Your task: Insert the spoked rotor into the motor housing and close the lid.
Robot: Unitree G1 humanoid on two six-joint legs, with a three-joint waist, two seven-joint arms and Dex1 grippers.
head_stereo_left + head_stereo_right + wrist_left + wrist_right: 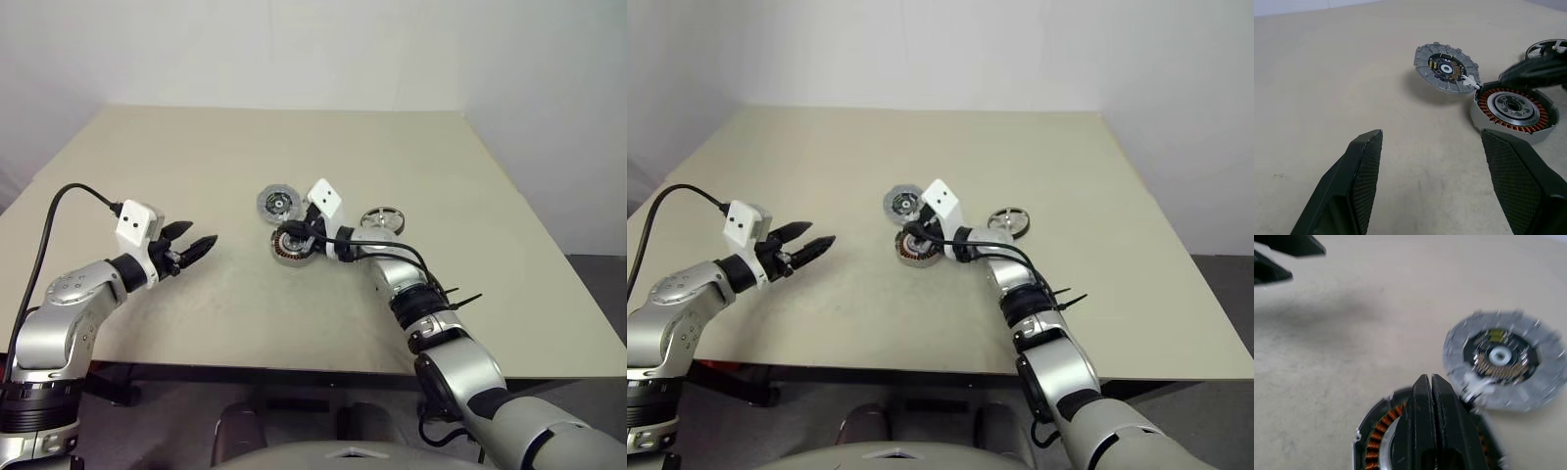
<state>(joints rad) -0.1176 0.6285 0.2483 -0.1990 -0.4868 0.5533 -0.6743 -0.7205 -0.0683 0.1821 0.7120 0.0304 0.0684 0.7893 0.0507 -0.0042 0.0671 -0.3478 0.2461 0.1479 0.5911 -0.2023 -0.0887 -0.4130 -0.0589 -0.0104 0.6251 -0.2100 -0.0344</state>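
Right hand [913,235] over the motor housing [918,248], lid [902,204] beside.

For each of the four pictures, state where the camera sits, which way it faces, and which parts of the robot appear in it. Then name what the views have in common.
Left eye and right eye views: on the head, looking forward and down at the table; both arms show, left gripper open, right gripper shut at the motor housing, spoked rotor beyond.
Left wrist view: looks along its open fingers toward the housing and lid.
Right wrist view: looks along its shut fingers over the housing.
Shared: housing and lid.
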